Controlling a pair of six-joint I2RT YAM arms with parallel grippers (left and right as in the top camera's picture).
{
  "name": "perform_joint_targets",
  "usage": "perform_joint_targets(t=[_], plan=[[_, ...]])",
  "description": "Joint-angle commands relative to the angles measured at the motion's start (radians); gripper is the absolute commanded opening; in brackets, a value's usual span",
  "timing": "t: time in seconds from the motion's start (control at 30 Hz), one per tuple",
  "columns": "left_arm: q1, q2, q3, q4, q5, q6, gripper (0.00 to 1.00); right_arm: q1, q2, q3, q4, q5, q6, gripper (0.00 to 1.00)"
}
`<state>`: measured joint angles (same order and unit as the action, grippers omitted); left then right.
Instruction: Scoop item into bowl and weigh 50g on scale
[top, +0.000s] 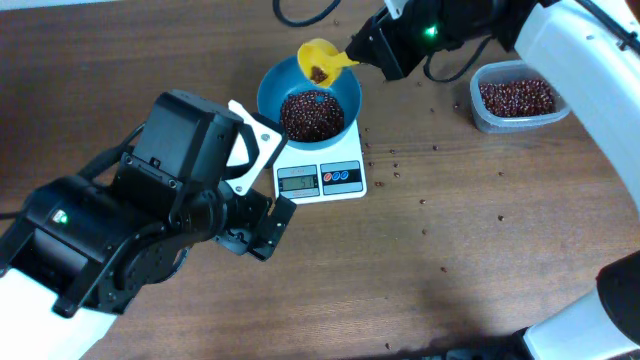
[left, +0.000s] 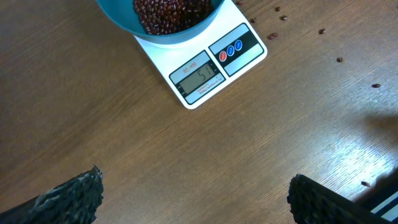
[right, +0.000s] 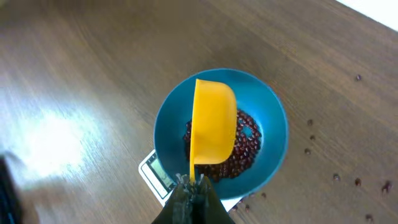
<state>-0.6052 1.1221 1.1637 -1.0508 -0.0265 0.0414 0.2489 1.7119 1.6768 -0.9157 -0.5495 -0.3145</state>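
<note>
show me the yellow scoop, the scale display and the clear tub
yellow scoop (right: 214, 127), right wrist view, outside of its cup
scale display (left: 200, 76), left wrist view, middle of the grey screen
clear tub (top: 522, 123), overhead view, its near wall

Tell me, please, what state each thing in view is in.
scale: switched on, display apparently reading 51.
bowl: on the scale, partly filled with beans.
scoop: held by its handle over the bowl, a few beans inside.
tub: open, holding beans.
left gripper: open, empty, above the table.
right gripper: shut on the scoop.
stray beans: scattered loose on the table.
</note>
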Motion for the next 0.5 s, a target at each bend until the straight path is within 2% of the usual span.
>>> perform_joint_targets(t=[0.0,0.1,0.23,0.37,0.47], plan=[[0.004,-0.004,0.018,0.002,-0.006,0.008,0.99,-0.059,-0.021,0.023,0.000,-0.071,0.036,0.04],[0.004,-0.004,0.018,0.002,-0.006,0.008,0.99,-0.131,-0.019,0.023,0.000,-0.219,0.044,0.04],[0.004,-0.004,0.018,0.002,-0.006,0.008,0.99,-0.247,-0.017,0.023,0.000,-0.310,0.096,0.04],[0.004,-0.004,0.018,0.002,-0.006,0.008,0.99,-0.424,-0.017,0.023,-0.005,-0.306,0.095,0.04],[0.004,-0.004,0.018,0.002,-0.007,0.008,0.99,-0.533,-0.017,0.023,-0.043,-0.195,0.078,0.04]])
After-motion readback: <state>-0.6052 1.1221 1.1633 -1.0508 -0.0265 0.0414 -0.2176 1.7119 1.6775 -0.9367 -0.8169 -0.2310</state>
